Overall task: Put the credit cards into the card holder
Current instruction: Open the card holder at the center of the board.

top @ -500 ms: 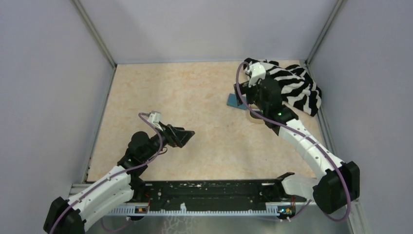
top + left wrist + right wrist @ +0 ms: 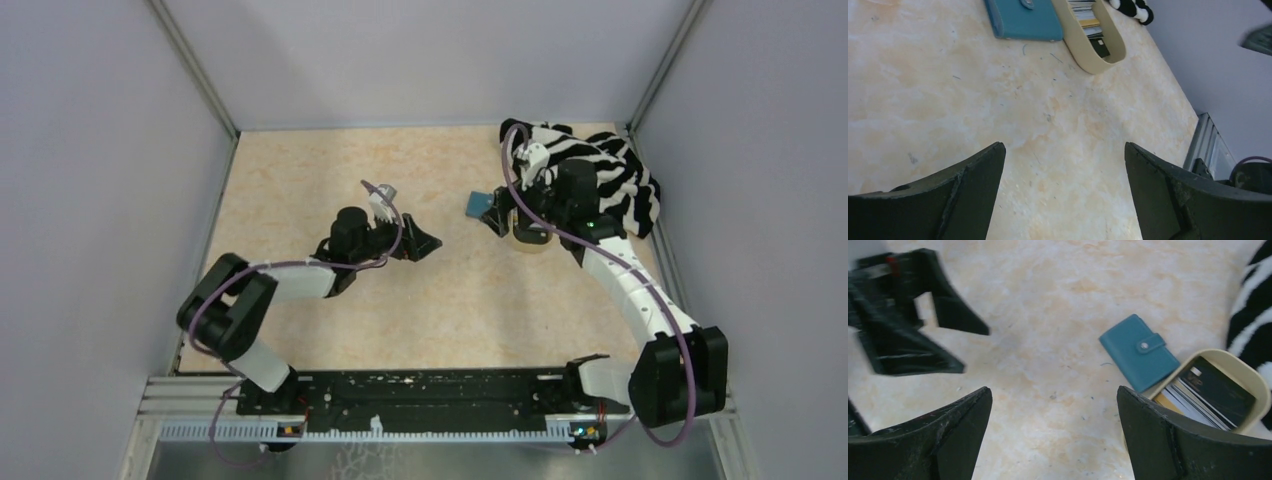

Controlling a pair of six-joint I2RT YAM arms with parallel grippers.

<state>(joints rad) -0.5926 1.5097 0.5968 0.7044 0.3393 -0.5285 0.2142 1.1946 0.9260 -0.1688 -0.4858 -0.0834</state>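
Note:
The teal card holder (image 2: 479,203) lies shut and flat on the table, its snap tab fastened; it also shows in the right wrist view (image 2: 1139,352) and the left wrist view (image 2: 1023,20). The credit cards (image 2: 1219,389), black on top with an orange-gold edge, are stacked in the tan oval tray (image 2: 1245,369) beside it; they also show in the left wrist view (image 2: 1087,12). My left gripper (image 2: 430,244) is open and empty, left of the holder (image 2: 1063,150). My right gripper (image 2: 497,217) is open and empty above the holder and tray (image 2: 1053,392).
A zebra-striped cloth (image 2: 605,175) is heaped at the back right corner, touching the tray (image 2: 528,243). Grey walls close the table on three sides. The left gripper's fingers (image 2: 903,315) show in the right wrist view, left of the holder.
My left arm has reached forward and to the right, bringing its open gripper nearer the holder. My right gripper has moved a little down and back toward me, still above the holder and tray.

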